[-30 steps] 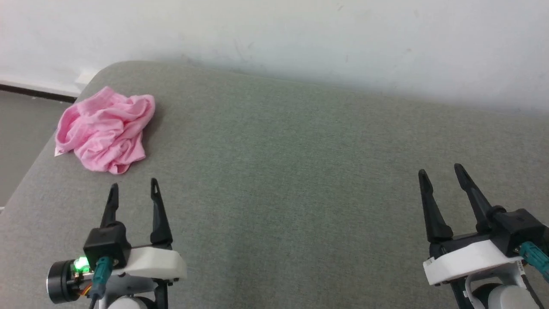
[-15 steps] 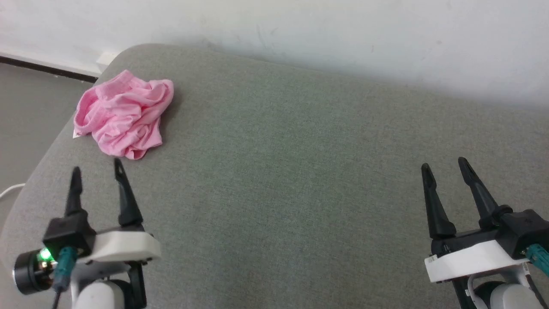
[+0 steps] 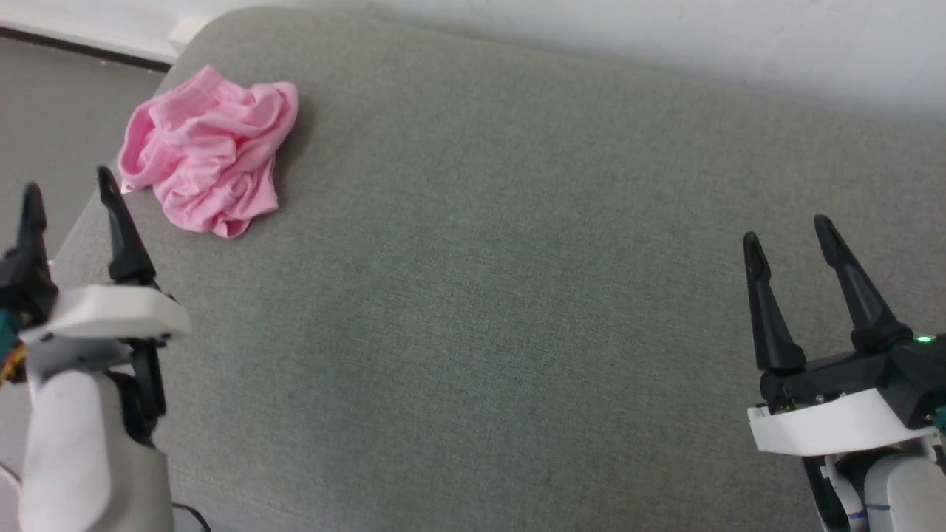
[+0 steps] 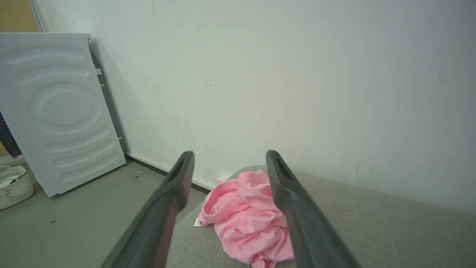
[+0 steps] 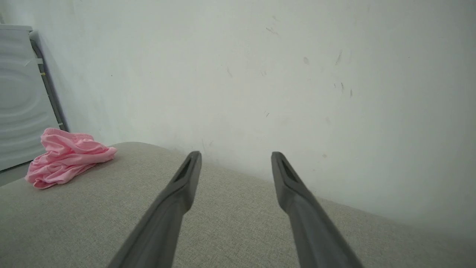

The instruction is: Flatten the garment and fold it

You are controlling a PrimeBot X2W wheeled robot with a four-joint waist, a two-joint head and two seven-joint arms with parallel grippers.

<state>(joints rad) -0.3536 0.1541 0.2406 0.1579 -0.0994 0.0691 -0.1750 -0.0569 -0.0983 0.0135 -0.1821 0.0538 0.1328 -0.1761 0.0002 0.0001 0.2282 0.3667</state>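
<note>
pink shorts (image 3: 211,151) bunched up at upper left of the grey cushion (image 3: 480,295); left gripper (image 3: 68,192) far left, right gripper (image 3: 787,236) lower right, both jaws wide, holding nothing

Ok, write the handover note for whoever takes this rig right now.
Garment: pink, crumpled in a heap at the far left corner of the grey cushion, close to its edge.
Left end effector: open, empty, by the cushion's left edge, pointing toward the heap but not touching it.
Right end effector: open, empty, over the cushion's right side, far from the heap.
Done: nothing; no grasp, no flattening.
Left: grasp it, probably with the nearer left arm first, spread it flat, then fold it.
</note>
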